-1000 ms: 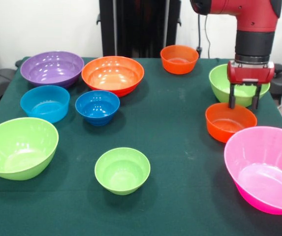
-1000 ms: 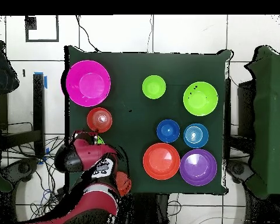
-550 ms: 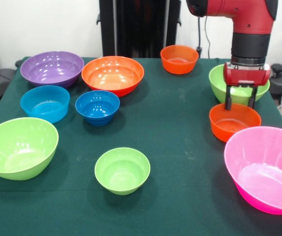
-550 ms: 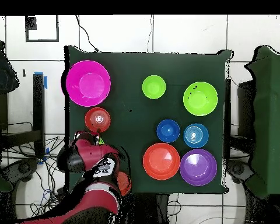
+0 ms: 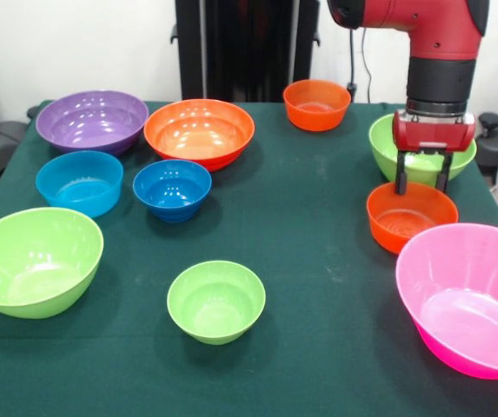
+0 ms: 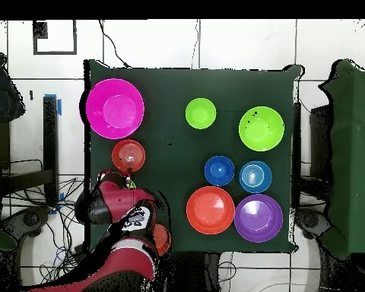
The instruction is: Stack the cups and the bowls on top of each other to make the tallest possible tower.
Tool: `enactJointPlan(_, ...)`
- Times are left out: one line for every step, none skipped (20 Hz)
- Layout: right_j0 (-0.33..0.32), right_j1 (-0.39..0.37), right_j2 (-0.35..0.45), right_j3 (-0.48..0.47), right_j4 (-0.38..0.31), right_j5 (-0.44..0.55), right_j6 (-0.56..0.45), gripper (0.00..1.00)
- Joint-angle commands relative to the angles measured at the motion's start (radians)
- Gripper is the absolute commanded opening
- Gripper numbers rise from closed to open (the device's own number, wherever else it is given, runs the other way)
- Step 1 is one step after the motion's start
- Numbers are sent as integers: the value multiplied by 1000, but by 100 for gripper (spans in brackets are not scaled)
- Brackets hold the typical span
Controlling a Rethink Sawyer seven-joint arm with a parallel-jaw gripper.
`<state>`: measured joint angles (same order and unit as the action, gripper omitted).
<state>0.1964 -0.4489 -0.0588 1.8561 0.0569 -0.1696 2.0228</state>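
Orange bowl (image 5: 409,215) sits under jaws, spread wide apart (tips at far rim, holding nothing).

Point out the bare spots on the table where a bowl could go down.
Widest bare cloth lies mid-table, between the dark blue bowl and the small orange bowl under the gripper. The left side is crowded: purple bowl and big orange bowl nearly touch.

Bright even light; soft glare on bowls (image 5: 199,132).

Pink bowl (image 5: 468,295) cut by the edge; arm (image 6: 121,209) hides green bowl (image 5: 388,143) overhead.
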Motion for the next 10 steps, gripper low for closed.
enactJointPlan(-6,18,25,3,3,-35,156,100)
enactJointPlan(-1,14,16,4,10,-39,162,100)
enactJointPlan(0,14,9,2,13,-41,162,100)
enactJointPlan(1,13,2,0,15,-43,162,100)
enactJointPlan(2,13,-5,-3,18,-45,163,100)
enactJointPlan(4,22,-16,-9,21,-63,165,100)
enactJointPlan(2,21,-21,-9,23,-68,167,100)
enactJointPlan(6,25,-39,-13,31,-84,172,100)
enactJointPlan(10,30,-57,-17,40,-100,176,100)
enactJointPlan(-3,32,-51,-18,27,-107,172,100)
